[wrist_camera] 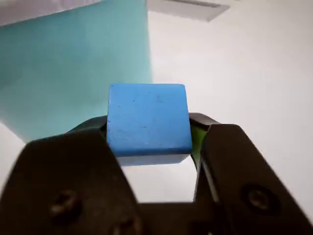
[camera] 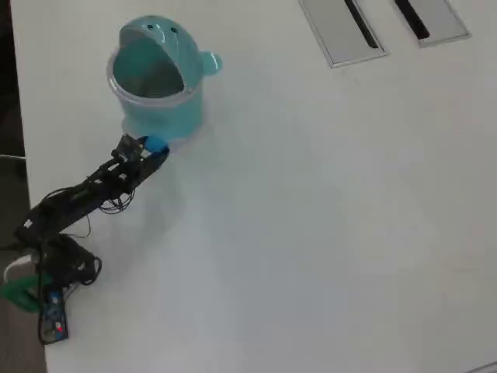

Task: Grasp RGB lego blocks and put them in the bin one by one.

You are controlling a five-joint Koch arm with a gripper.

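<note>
In the overhead view we see our arm [camera: 85, 194] stretched out from its base at the lower left, reaching up and to the right. In the wrist view our hand [wrist_camera: 149, 134] has its two dark jaws pressed against opposite sides of the blue block [wrist_camera: 148, 119], which sits squarely between them.

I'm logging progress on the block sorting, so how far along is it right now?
No red or green block lies on the table, so those may already be in the bin, though its contents cannot be made out. In hand: the gripper is shut on the blue block beside the bin. Left: lifting it over the rim and dropping it.
</note>
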